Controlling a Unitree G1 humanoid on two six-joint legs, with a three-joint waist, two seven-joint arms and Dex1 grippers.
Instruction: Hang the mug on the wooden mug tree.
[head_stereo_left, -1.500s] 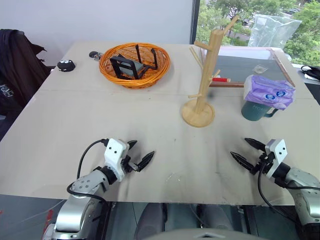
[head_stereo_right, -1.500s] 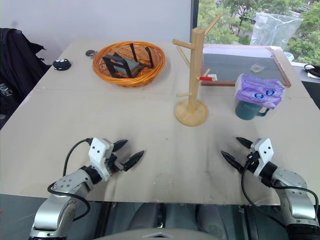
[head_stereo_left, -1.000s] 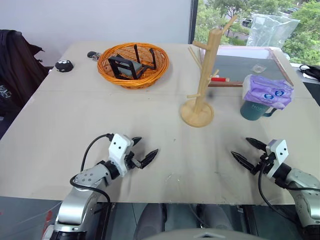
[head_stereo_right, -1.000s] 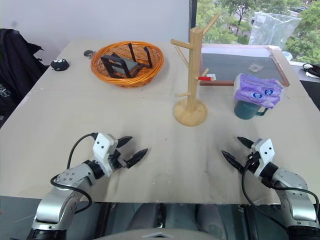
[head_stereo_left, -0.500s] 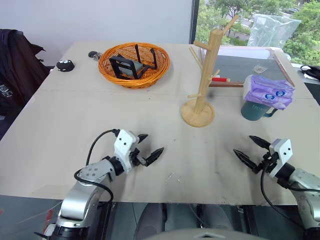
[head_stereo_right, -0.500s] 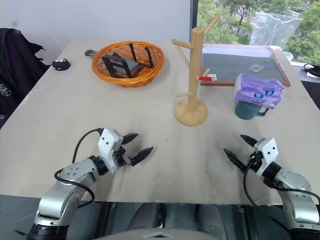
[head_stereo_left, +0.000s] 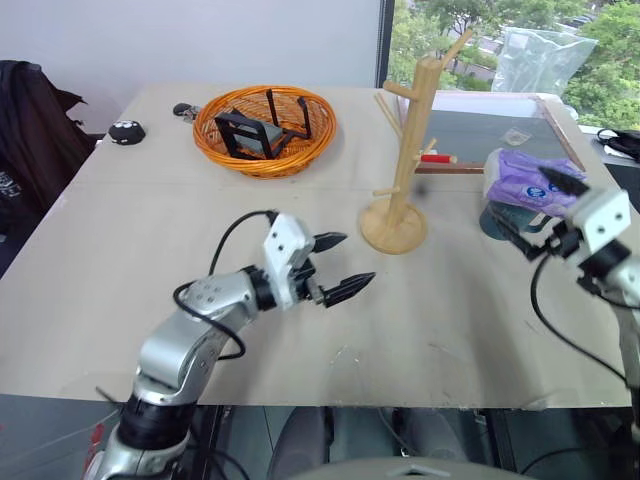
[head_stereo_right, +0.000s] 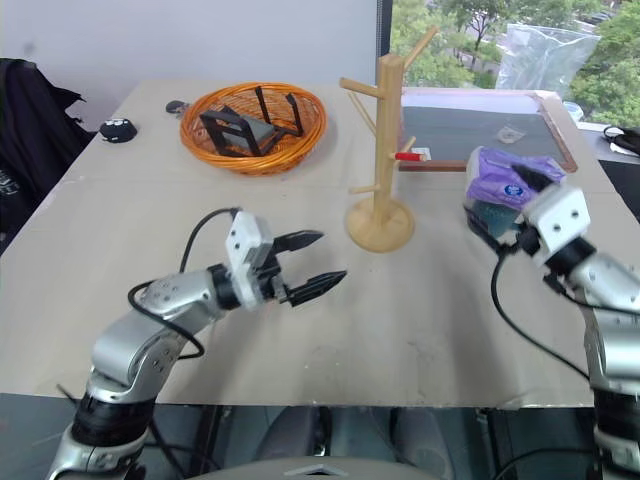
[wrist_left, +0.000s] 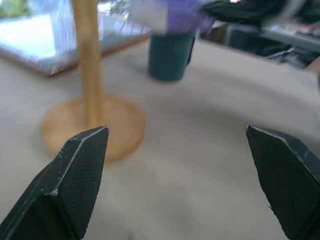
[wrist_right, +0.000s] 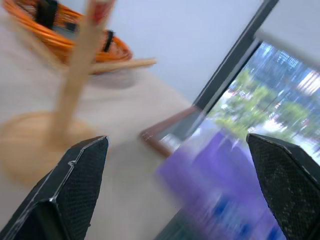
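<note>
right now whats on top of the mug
A purple tissue pack lies across the top of the teal mug, covering its rim and mouth. Whether anything is inside the mug cannot be seen.

Bright, even daylight enters through the window (head_stereo_left: 500, 40) at 1 o'clock; shadows on the surface (head_stereo_left: 200, 220) are soft and faint. Head views are sharp except for the blurred arms and grippers. Both wrist views are smeared: the purple tissue pack (wrist_right: 225, 185) streaks, the wooden mug tree (wrist_left: 90, 75) is soft.
</note>
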